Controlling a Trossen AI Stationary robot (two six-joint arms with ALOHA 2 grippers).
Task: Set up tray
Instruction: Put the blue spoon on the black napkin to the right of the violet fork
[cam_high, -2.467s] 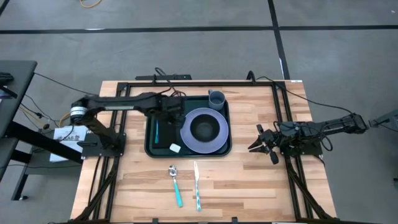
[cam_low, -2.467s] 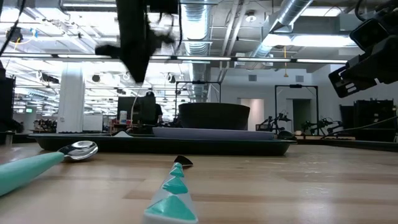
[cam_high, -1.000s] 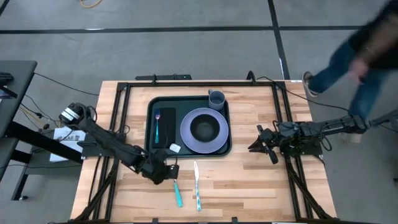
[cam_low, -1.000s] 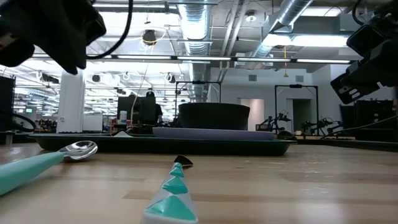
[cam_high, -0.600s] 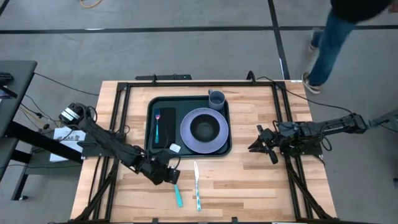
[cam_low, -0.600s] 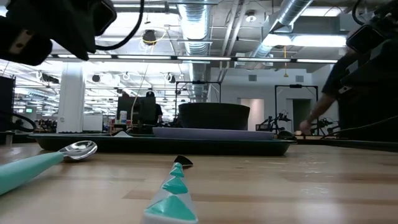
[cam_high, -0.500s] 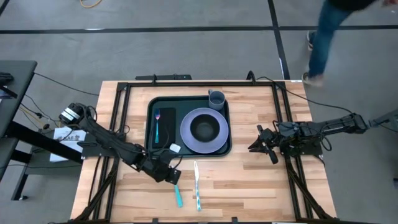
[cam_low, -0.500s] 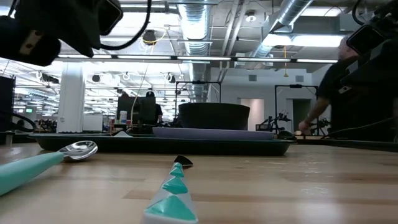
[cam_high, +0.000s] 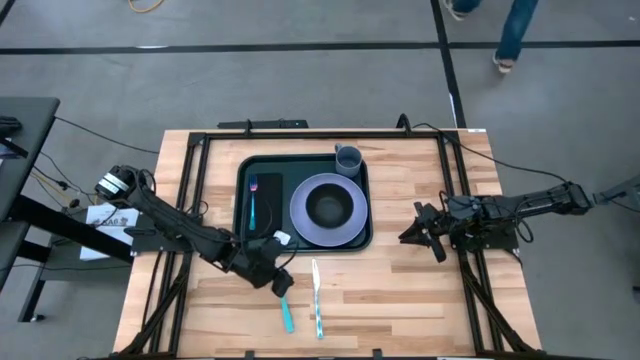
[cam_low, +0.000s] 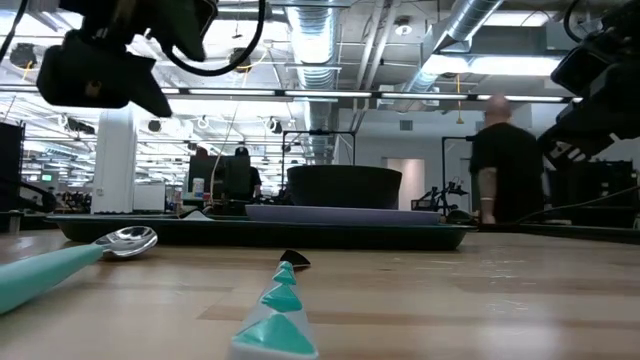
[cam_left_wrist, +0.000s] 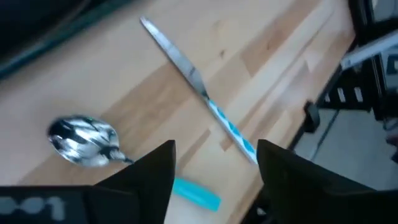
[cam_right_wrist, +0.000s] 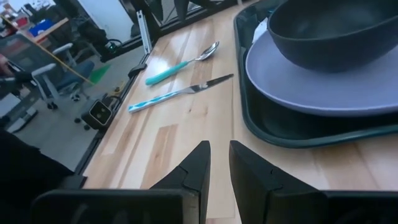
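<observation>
The dark green tray (cam_high: 240, 235) lies at the table's middle and carries a purple plate (cam_high: 350, 225) with a dark bowl (cam_high: 327, 207), a grey cup (cam_high: 348, 158), and a black napkin (cam_high: 266, 195) with a teal fork (cam_high: 253, 200). Near the front edge lie a teal-handled spoon (cam_left_wrist: 84, 140) and a knife (cam_high: 316, 300), both flat on the wood. My left gripper (cam_high: 280, 283) hovers open over the spoon's neck, where bowl meets handle, its fingers (cam_left_wrist: 158, 171) clear of it. My right gripper (cam_high: 413, 234) waits shut to the right of the tray.
Black frame rails (cam_high: 455, 190) run along the table's left and right sides. A white paper (cam_high: 108, 216) lies beyond the left edge. A person (cam_low: 497, 165) stands in the room behind the table. Bare wood (cam_high: 400, 300) lies to the right of the knife.
My left gripper has drifted toward the table's front edge and now sits over the spoon's bowl end. The spoon, the knife and the tray have stayed where they were. A person has walked past behind the table.
</observation>
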